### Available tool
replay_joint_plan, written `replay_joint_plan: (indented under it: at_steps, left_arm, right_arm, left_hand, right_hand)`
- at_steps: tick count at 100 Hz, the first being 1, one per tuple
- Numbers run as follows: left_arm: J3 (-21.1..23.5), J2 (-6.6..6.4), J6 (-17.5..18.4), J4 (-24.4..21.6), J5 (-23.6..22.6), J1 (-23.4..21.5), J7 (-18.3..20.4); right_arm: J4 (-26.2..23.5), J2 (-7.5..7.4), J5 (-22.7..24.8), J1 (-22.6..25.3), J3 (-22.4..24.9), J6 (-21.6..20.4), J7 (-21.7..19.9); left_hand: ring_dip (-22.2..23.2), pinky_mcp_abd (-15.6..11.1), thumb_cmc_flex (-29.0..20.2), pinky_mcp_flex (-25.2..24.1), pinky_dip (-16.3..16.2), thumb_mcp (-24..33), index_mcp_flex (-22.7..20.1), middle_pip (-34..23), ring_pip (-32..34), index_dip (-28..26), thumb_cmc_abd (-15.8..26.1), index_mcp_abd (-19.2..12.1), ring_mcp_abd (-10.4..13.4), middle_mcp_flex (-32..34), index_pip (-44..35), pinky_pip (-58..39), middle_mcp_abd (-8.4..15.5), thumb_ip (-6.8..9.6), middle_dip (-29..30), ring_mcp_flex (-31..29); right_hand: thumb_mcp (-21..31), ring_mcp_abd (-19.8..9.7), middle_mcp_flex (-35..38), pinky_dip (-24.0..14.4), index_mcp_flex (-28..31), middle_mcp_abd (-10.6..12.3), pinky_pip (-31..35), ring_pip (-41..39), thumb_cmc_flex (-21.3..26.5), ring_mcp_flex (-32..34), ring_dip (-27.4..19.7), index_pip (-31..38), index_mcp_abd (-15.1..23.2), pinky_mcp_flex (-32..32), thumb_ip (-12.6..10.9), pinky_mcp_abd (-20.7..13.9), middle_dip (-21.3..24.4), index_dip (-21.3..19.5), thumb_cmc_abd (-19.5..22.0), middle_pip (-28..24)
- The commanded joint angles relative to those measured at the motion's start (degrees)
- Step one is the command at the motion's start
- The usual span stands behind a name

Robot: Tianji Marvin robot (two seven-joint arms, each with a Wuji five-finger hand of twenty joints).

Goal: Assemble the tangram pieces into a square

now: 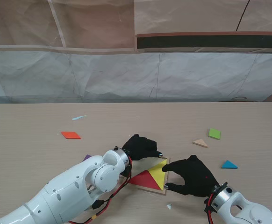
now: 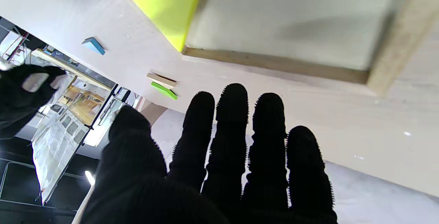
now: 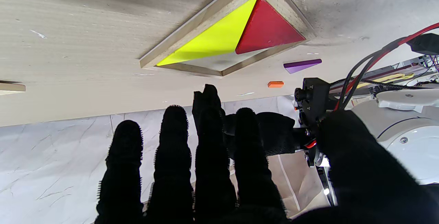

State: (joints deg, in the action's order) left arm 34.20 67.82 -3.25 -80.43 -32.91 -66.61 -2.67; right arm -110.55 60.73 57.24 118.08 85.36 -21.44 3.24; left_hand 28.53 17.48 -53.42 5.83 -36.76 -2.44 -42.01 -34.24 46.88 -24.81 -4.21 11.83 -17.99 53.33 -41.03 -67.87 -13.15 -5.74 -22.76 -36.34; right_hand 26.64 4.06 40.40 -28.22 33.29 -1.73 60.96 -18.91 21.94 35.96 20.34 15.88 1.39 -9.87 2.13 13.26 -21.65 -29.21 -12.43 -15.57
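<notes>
A wooden square tray (image 1: pixel 147 187) lies near me at the table's middle. A yellow triangle (image 1: pixel 157 170) and a red triangle (image 1: pixel 144 178) sit inside it, touching along one edge; the rest of its floor is bare (image 2: pixel 291 21). My left hand (image 1: pixel 140 147) hovers at the tray's far left corner, fingers straight, holding nothing. At the tray's right edge my right hand (image 1: pixel 194 177) is spread open and empty. The right wrist view shows the tray rim (image 3: pixel 199 27), yellow triangle (image 3: pixel 212 40) and red triangle (image 3: pixel 267 28).
Loose pieces lie around: an orange parallelogram (image 1: pixel 70 135) far left, a purple piece (image 1: pixel 87 157) half hidden by my left arm, a green square (image 1: pixel 214 134), a tan triangle (image 1: pixel 200 143) and a blue triangle (image 1: pixel 229 164) on the right.
</notes>
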Motion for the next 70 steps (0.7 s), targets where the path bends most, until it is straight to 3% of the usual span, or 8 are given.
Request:
replay_joint_plan:
  at_steps: [1,15,34,51,70]
  left_arm:
    - [1.3,-0.59,0.1,-0.4,-1.0,-0.3,0.2]
    - [6.0,-2.08,1.4,-2.6,-6.5,-2.5,-1.1]
    - [15.8,-5.38,4.0,-8.6,-16.0,-7.8,2.8]
    - [25.7,-7.96,5.7,-15.5,-23.7,-13.8,13.1]
    - [33.9,-9.56,6.1,-21.8,-29.6,-19.1,25.6]
  right_arm:
    - [-0.1,0.21,0.2,0.3,-0.1,-0.1,-0.6]
    - [-0.1,0.20,0.3,0.3,0.0,-0.2,-0.7]
    - [0.2,0.25,0.3,0.0,0.0,-0.3,-0.2]
    - [0.6,0.27,0.4,-0.2,-0.2,-0.4,0.3]
    - [0.8,0.34,0.3,-0.3,-0.5,-0.2,0.8]
  left_hand:
    - [-1.3,-0.4,-0.5,-1.3,1.0,-0.5,2.5,2.2,-1.4,0.3,2.0,-1.5,0.3,-2.6,1.0,1.1,1.6,1.06,0.9,1.6]
    - [-1.6,-2.6,-1.5,-3.8,2.2,-0.3,9.2,3.2,-3.8,-0.2,-1.2,-4.4,3.6,-11.6,2.3,2.5,4.2,1.09,0.4,7.0]
    - [-1.8,-1.1,-1.9,-5.4,3.8,0.0,16.6,4.6,-7.4,-1.3,-5.8,-7.7,7.2,-21.8,3.5,4.8,8.2,1.50,0.2,11.6]
    - [-1.9,2.0,-1.8,-7.0,6.5,0.6,24.0,5.9,-12.1,-1.6,-10.1,-8.8,9.5,-29.5,5.1,9.5,11.8,2.02,-0.3,16.0]
    - [-1.6,-0.8,0.1,-9.1,9.3,1.4,32.9,7.4,-15.9,-0.9,-13.9,-5.2,11.0,-38.9,8.4,13.8,12.7,2.86,-1.5,21.3]
  right_hand:
    - [-1.1,-0.3,-1.2,-0.4,-0.1,0.1,-0.8,0.9,0.2,-0.9,-0.3,0.0,0.7,0.9,-0.1,0.4,0.0,0.4,1.8,0.9]
    - [-1.1,-0.2,-1.3,-0.4,-0.2,0.1,-0.8,0.9,0.2,-1.0,-0.3,0.0,0.6,0.9,-0.1,0.4,0.0,0.4,1.7,0.9]
    - [-1.2,-0.3,-1.4,-0.4,-0.2,0.0,-0.8,0.9,0.2,-1.0,-0.3,0.0,0.6,1.0,-0.1,0.3,0.0,0.4,1.8,0.9]
    - [-1.1,-0.2,-1.4,-0.4,-0.2,0.1,-0.8,0.9,0.2,-1.0,-0.4,0.0,0.6,0.9,-0.1,0.4,0.0,0.4,1.8,0.9]
    - [-1.2,-0.2,-1.3,-0.4,-0.2,0.0,-0.8,0.9,0.2,-0.9,-0.3,0.0,0.6,0.9,-0.1,0.4,0.0,0.4,1.8,0.9]
